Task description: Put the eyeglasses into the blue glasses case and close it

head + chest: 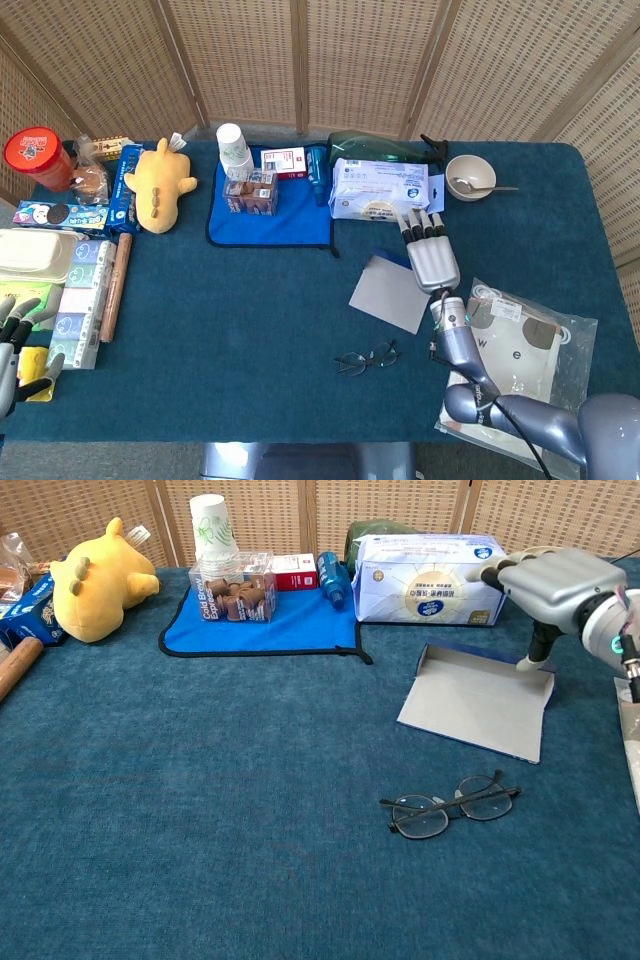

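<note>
The eyeglasses (365,358) (452,804) lie folded on the blue tablecloth, near the front edge. Behind them lies the glasses case (388,292) (478,700), spread flat with its grey inside up and blue edges showing. My right hand (432,258) (550,580) hovers flat over the case's far right corner, fingers stretched out, thumb tip down on that corner. It holds nothing. My left hand (12,345) shows only at the head view's bottom left, fingers apart and empty, far from both objects.
A white wipes pack (380,190) (425,565) stands just behind the case. A bowl with a spoon (470,177) is at the back right, a plastic bag (520,350) at the front right. A blue cloth (270,620) with small items, a yellow plush (95,575) and boxes fill the left.
</note>
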Tool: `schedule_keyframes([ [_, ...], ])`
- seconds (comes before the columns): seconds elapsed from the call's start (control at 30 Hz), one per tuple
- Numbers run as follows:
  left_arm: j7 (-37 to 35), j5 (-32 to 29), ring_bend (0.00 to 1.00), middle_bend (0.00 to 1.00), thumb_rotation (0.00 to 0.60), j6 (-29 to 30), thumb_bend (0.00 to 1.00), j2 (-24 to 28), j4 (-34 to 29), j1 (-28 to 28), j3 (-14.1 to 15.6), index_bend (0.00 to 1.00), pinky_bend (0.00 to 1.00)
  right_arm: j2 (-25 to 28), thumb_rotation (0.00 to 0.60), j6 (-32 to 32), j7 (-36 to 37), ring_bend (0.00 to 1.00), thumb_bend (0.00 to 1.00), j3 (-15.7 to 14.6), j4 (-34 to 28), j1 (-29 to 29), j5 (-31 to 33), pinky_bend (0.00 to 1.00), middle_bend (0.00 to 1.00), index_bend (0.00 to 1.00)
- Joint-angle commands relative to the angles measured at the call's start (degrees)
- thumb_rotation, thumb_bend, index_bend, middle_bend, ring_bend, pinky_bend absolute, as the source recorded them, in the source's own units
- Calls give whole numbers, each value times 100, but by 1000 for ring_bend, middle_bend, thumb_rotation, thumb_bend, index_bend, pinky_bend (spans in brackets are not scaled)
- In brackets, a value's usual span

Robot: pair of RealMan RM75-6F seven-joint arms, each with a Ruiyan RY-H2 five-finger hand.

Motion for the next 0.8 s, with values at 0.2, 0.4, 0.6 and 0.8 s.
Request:
schedule_keyframes([
  [0.2, -45, 29, 8, 158, 600, -10, 296, -13, 33, 2, 8, 230, 0, 386, 600, 121, -42, 0, 146, 19, -862, -164, 53, 120, 2, 0],
  [0.4, -65, 27, 9, 158, 600, -31, 296, -4, 52, -20, -16, 230, 0, 1014, 600, 249, 39, 0, 152, -241, -2273, -437, -182, 121, 27, 0],
  [0.6, -59, 5, 9, 158, 600, -67, 295, 20, 32, -52, -45, 231, 0, 1631, 600, -184, 258, 0, 177, -563, -3340, -483, -400, 120, 73, 33],
  [0.8, -87, -8, 8, 158, 600, -62, 296, 65, -13, -68, -82, 232, 0, 1780, 600, -365, 279, 12, 226, -809, -3747, -475, -569, 120, 113, 159],
])
